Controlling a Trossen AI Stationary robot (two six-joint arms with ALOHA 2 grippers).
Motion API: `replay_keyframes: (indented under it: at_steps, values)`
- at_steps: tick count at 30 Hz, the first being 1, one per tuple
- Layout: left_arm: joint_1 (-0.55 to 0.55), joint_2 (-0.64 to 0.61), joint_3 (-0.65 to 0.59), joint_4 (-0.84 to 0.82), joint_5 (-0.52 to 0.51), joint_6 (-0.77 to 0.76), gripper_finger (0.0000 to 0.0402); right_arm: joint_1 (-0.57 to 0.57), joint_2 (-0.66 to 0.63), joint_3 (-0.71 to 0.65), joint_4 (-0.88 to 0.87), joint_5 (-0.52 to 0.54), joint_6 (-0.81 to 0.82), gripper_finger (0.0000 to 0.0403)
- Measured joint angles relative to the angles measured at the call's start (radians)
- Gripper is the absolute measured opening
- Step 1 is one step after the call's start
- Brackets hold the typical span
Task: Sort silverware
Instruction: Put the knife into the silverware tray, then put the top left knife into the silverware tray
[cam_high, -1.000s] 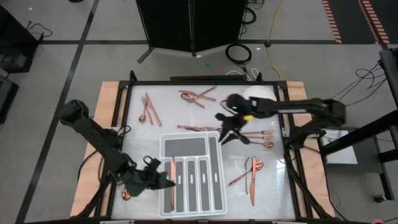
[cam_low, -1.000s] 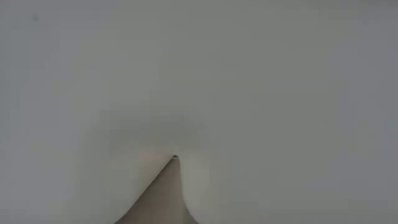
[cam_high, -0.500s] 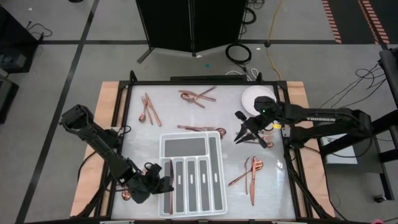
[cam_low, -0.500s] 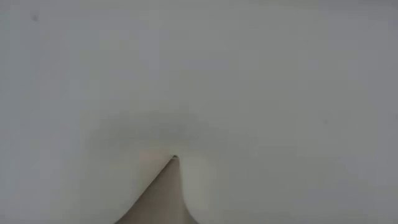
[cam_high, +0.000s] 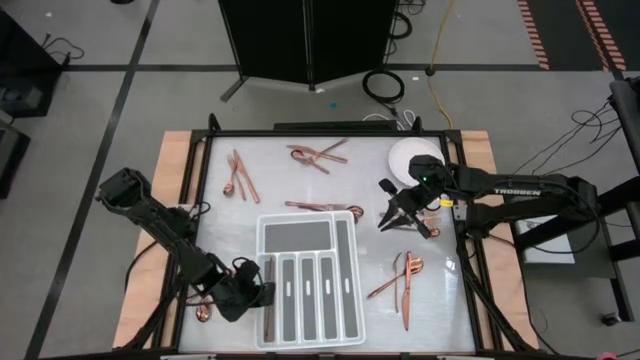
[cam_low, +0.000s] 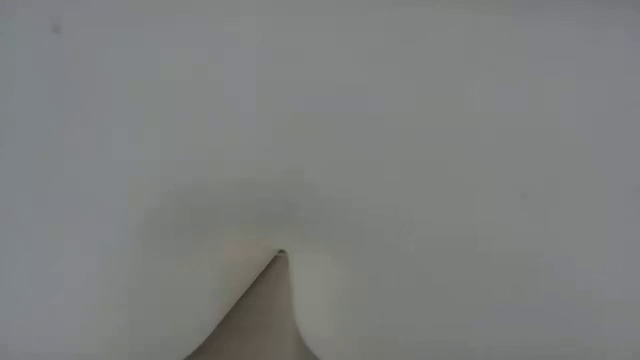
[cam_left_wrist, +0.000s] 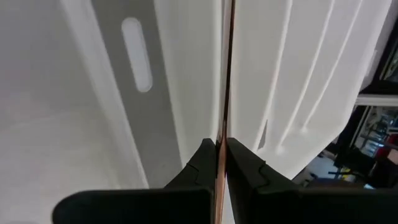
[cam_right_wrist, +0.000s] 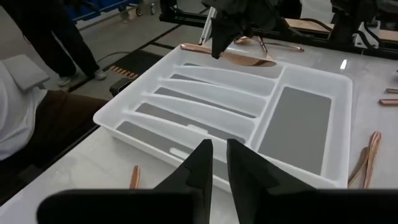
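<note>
The silverware is slim copper forks, knives and spoons, lying in clusters on the table around the white divided tray (cam_high: 299, 217). My left gripper (cam_high: 260, 294) stands at the tray's left side, shut on a copper knife (cam_high: 268, 318) over the leftmost long slot. My right gripper (cam_high: 391, 214) hovers right of the tray, beside a cluster of silverware (cam_high: 427, 216). Its fingers (cam_right_wrist: 200, 163) are nearly together with nothing between them. A white surface fills the low view. My left gripper pinches the knife about mid-length (cam_left_wrist: 222, 127) between its two fingers, which lie across it and come from above, slanting down. The knife is level and runs along the tray's leftmost slot (cam_right_wrist: 244, 58). Whether it rests on the tray I cannot tell.
More silverware lies at the far left (cam_high: 238, 176), far middle (cam_high: 318, 155), just beyond the tray (cam_high: 318, 207) and near right (cam_high: 404, 276). One spoon (cam_high: 203, 312) lies beside my left arm. A round white plate (cam_high: 413, 155) sits at the far right.
My right gripper has moved from above the tray's far right corner toward the table's right edge and then stopped. My left gripper has shifted a little toward the near edge with the knife, still along the tray's leftmost slot.
</note>
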Motion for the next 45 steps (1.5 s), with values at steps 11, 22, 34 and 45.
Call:
replay_keyframes:
  at_steps: [11,22,34,45]
  values:
    - [0.047,0.0,0.0,-0.039,0.107,-0.003,0.0024,0.0,0.0,0.0,0.001,0.0,-0.002,0.0038]
    - [0.049,0.0,0.0,-0.056,0.14,-0.003,0.0054,0.0,0.001,0.0,0.004,0.0,-0.012,0.0038]
    - [0.049,-0.002,0.0,-0.038,0.194,-0.002,0.0119,0.0,0.001,0.0,0.003,0.0,-0.019,0.0038]
    - [0.101,-0.144,0.0,-0.113,0.103,0.297,0.0121,0.0,0.001,0.0,0.037,0.008,-0.003,0.0038]
